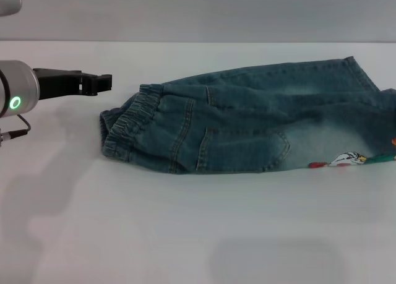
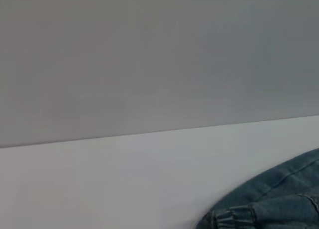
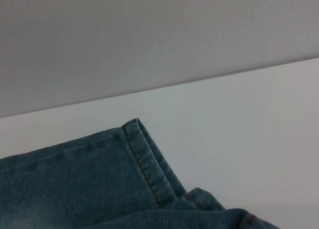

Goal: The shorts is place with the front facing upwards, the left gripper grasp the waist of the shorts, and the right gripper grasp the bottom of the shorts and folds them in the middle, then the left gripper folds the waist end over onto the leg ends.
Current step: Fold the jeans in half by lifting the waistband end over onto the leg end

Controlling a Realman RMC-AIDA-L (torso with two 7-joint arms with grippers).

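White desk, bare along its near part. Mid-desk lies a pair of faded blue denim shorts, folded lengthwise, running from centre-left out past the right edge of the head view. Colourful printed patch on the near leg, toward the right. The gathered elastic waist of the shorts, darker blue, sits at the left end, with a stitched pocket just right of it. The stitched leg hem at the right end lies flat on the desk, its far corner clear in the right wrist view. Left end effector, black two-fingered claw on a silver wrist with green ring, hovers left of the waist and slightly farther back, apart from the cloth; fingers are partly open, holding nothing. Right end effector not visible. Grey wall beyond the desk's far edge.
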